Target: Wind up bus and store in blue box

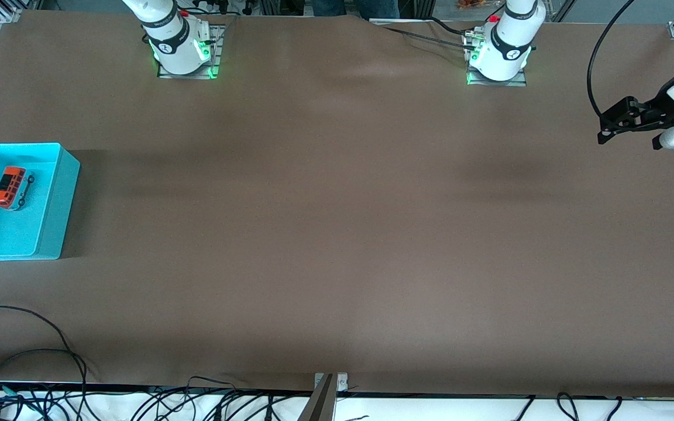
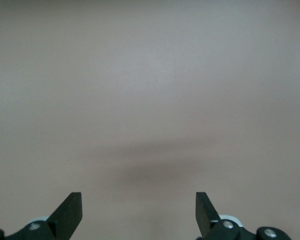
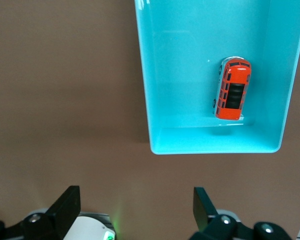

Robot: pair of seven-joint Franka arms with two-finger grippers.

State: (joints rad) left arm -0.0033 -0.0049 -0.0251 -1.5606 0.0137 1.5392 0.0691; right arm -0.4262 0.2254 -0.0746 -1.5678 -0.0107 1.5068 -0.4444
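Bus: you'll find it inside the box, on its wheels on the floor, in the half farther from the front camera; from the right wrist view it lies close to one long wall, lengthwise along it.
Box: it sits open-topped at the right arm's end of the table, with nothing in it but the bus.
Left gripper: it hangs high over the table at the left arm's end. Your wrist view shows the jaws spread wide, holding nothing, bare cloth below.
Right gripper: you see it mostly from its own wrist camera, high above the table beside the box; jaws wide apart, empty.
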